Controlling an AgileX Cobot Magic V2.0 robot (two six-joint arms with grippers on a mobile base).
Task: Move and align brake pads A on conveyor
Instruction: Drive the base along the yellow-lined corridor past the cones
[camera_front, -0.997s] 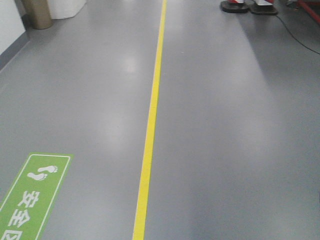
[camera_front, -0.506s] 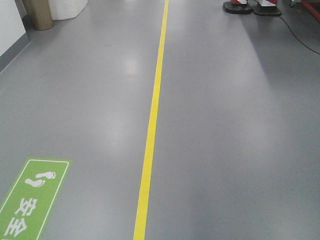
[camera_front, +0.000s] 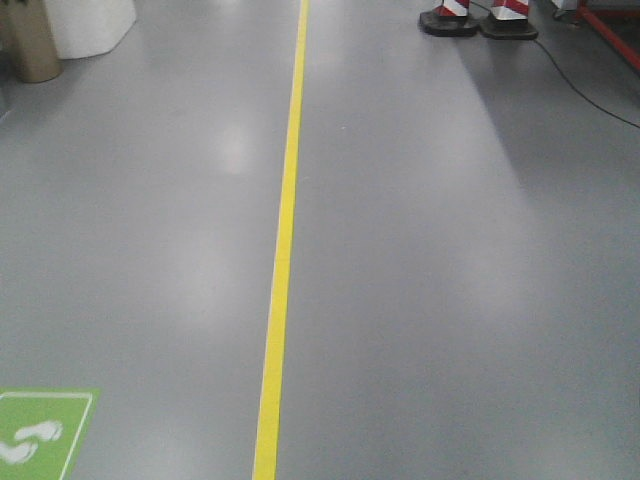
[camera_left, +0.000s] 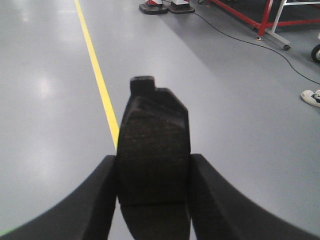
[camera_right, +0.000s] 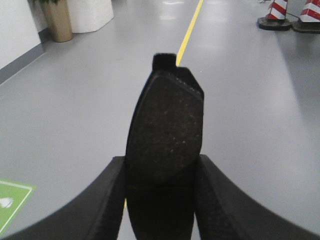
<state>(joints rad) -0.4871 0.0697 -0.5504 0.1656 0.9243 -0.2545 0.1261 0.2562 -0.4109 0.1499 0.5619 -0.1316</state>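
Green floor sign (camera_front: 40, 435) slid low-left, so base rolling; left end effector (camera_left: 153, 161) & right end effector (camera_right: 160, 161) each clench prob. a brake pad A (camera_left: 154, 125), conveyor unseen.

My front camera looks forward and down across the glossy grey floor (camera_front: 450, 250), along the painted yellow line (camera_front: 280, 250). Each wrist camera sits low, close behind my left gripper (camera_left: 154, 160) or right gripper (camera_right: 161, 160), facing forward; all three share that line and the red-and-white striped cones (camera_front: 478, 15) far ahead
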